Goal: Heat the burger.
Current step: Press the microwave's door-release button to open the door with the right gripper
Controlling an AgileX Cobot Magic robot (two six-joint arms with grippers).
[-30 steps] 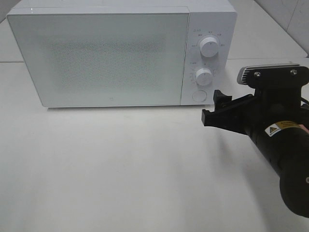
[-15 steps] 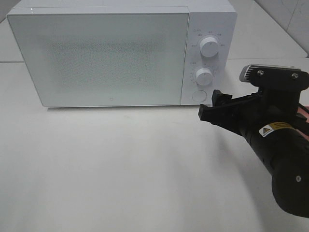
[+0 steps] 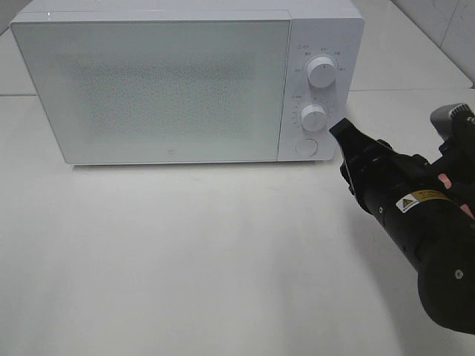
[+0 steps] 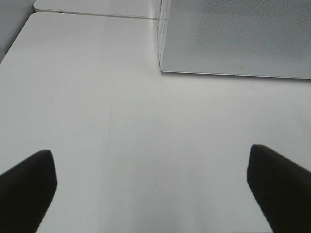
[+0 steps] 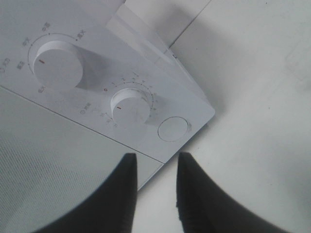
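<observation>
The burger is out of view in every frame. The white microwave stands at the back of the table with its door shut. My right gripper hovers just right of the control panel, close to the lower knob and the round button. In the right wrist view its fingers are almost together with nothing between them, pointing at the lower knob and the button. My left gripper is open and empty over bare table, left of the microwave's front corner.
The upper knob sits above the lower one. The black right arm fills the right edge of the high view, and slivers of pink show by it. White table spreads in front of the microwave.
My right gripper has rolled about its axis and its tip has shifted right and up, beside the microwave's lower knob. The wrist camera swung off to the right edge.
</observation>
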